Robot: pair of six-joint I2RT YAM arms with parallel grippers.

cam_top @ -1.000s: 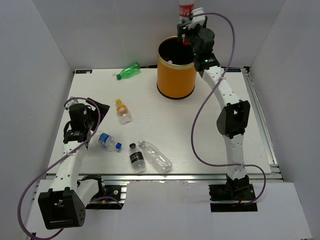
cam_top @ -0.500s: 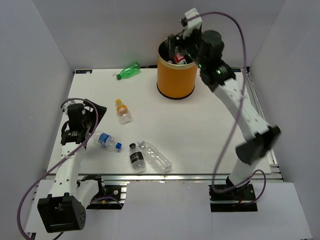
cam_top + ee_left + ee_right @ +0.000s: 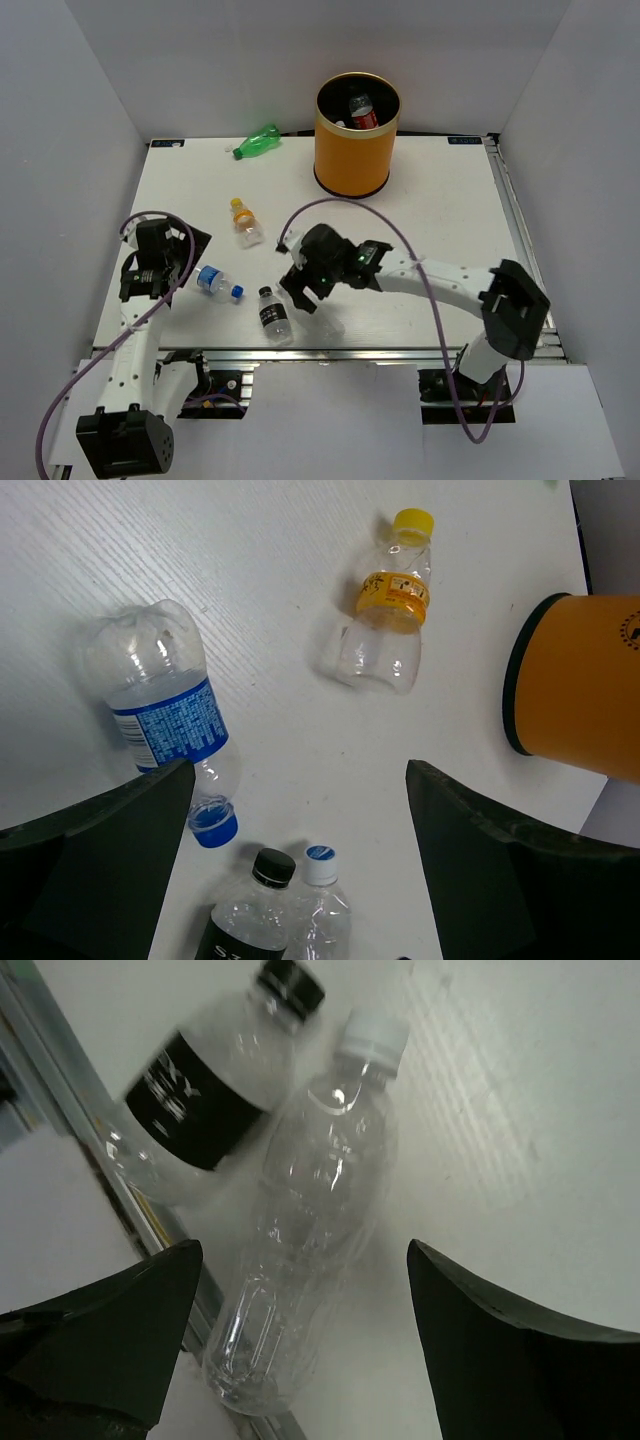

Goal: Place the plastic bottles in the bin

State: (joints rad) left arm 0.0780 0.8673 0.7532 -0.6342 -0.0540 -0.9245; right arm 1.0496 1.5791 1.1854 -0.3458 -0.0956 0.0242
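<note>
Fingers [image 3: 110, 1340] of right gripper [image 3: 302, 1250] spread wide | clear bottle [image 3: 320, 1180] lying between them, touching neither | left gripper [image 3: 298, 765] spread too

Dropped into the bin [image 3: 352, 165]: the red-labelled bottle [image 3: 362, 110], let go by the right pincer [image 3: 300, 287]. Swung down from the rim, now low and spread wide over the plain clear bottle [image 3: 315, 1210] at the surface's [image 3: 430, 230] near edge.
</note>
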